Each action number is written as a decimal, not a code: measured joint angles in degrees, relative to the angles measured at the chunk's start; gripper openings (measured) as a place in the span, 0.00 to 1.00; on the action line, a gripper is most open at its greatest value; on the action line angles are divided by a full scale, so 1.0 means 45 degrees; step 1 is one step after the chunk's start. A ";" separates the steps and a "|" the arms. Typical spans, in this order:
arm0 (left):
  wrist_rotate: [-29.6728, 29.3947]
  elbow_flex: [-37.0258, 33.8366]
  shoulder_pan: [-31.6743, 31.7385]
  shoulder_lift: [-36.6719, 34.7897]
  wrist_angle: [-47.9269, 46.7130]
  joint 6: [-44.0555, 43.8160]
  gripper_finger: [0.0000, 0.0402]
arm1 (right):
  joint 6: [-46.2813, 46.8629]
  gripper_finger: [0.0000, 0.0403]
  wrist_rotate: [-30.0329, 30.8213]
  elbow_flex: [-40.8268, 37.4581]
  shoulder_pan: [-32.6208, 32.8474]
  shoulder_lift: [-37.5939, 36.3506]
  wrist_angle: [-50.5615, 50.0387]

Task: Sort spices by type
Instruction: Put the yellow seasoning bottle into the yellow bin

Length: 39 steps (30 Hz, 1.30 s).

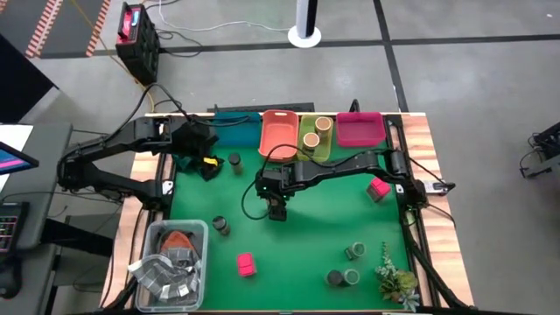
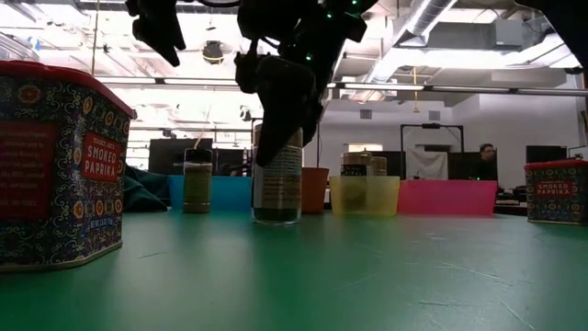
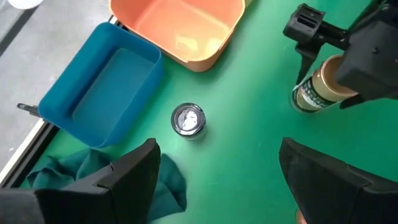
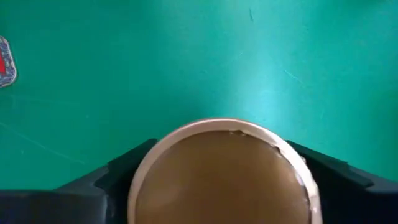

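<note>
A: Overhead camera looks straight down, whole green table (image 1: 306,254) in shot.
B: And the low one sits at mat level, facing the trays at the far edge, room behind.
A: Left wrist looks down from well above. Right wrist?
B: Pressed close over the tan-topped cylinder (image 4: 224,174), which every view catches.

A grey floor (image 1: 455,79) crossed by dark tape lines surrounds the table, with a white round pole base (image 1: 304,36) standing on it. Beyond the table, the low view shows bright ceiling lights (image 2: 432,18), dark monitors (image 2: 473,165) and a seated person (image 2: 487,154).
</note>
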 joint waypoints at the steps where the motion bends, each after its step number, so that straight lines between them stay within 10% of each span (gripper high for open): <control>1: -0.0032 0.0000 0.0001 0.0000 0.0003 0.0000 0.79 | -0.0009 0.85 -0.0004 0.0000 -0.0012 0.0000 0.0007; 25: -0.0255 0.0000 0.0001 0.0000 -0.0016 0.0005 0.79 | 0.0476 0.76 0.1998 0.0581 -0.1506 -0.2733 -0.4354; 39: -0.0434 0.0000 0.0001 0.0000 0.0083 0.0097 0.79 | 0.2647 0.76 0.3144 -0.4808 -0.3127 -0.7791 -0.3560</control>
